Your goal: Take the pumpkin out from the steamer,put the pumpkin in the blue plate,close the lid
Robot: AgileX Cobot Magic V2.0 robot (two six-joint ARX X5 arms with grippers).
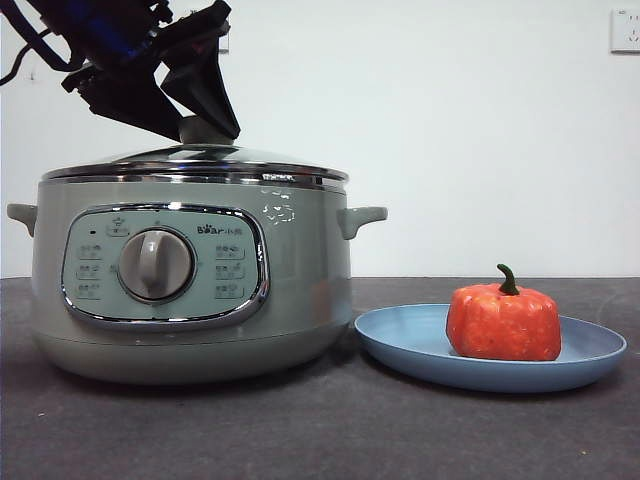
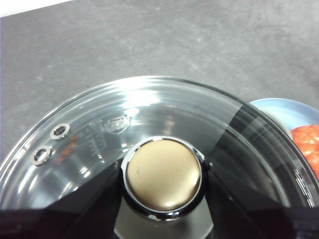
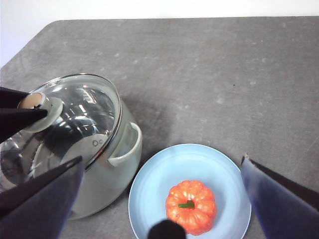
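A: Start at the steamer (image 1: 190,290). What's on it?

B: You'll see the lid (image 1: 195,165) seated on its rim, your left gripper (image 2: 162,177) at the knob (image 2: 163,173), jaws flanking it; whether they pinch it, I cannot tell.

A: And right of the steamer?

B: The blue plate (image 1: 400,340) lies just beside it, the pumpkin (image 1: 503,322) upright inside. Your right gripper (image 3: 162,199) hangs above, jaws spread wide, empty.

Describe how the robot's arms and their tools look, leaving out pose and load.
The left tool is matte black, with two flat wedge-shaped jaws that narrow toward the tips. The arm above it is dark and angular, with blue parts and a black cable looping off it. The right tool has the same broad black jaws, which look bluish up close. No markings are visible.
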